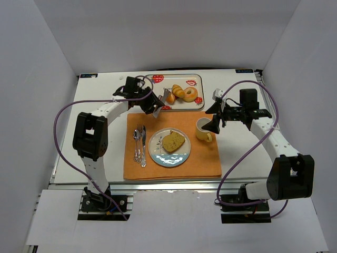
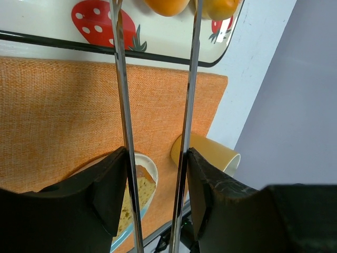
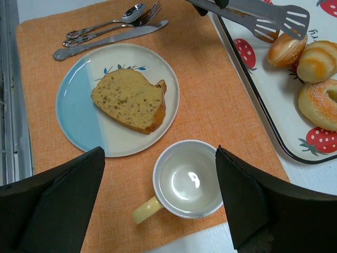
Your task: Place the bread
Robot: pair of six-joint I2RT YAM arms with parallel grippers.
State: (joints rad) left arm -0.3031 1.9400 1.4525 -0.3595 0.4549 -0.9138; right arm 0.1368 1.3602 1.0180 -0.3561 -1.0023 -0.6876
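Bread slice (image 3: 130, 100) lies on plate (image 3: 79, 116), mid orange mat (image 1: 205, 163). L gripper (image 2: 155, 158) is clamped on tongs (image 2: 120, 79), whose tips are apart and empty over tray (image 1: 202, 92) w/ rolls (image 3: 284, 50). R gripper (image 3: 159, 153) has jaws wide apart, empty, above mug (image 3: 189, 179).

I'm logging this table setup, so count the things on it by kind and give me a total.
Bread slice: 1
Pastries: 3
Cutlery, namely spoon, fork, knife: 3
Plate: 1
Mug: 1
Tray: 1
Placemat: 1
Tongs: 1
Total: 12
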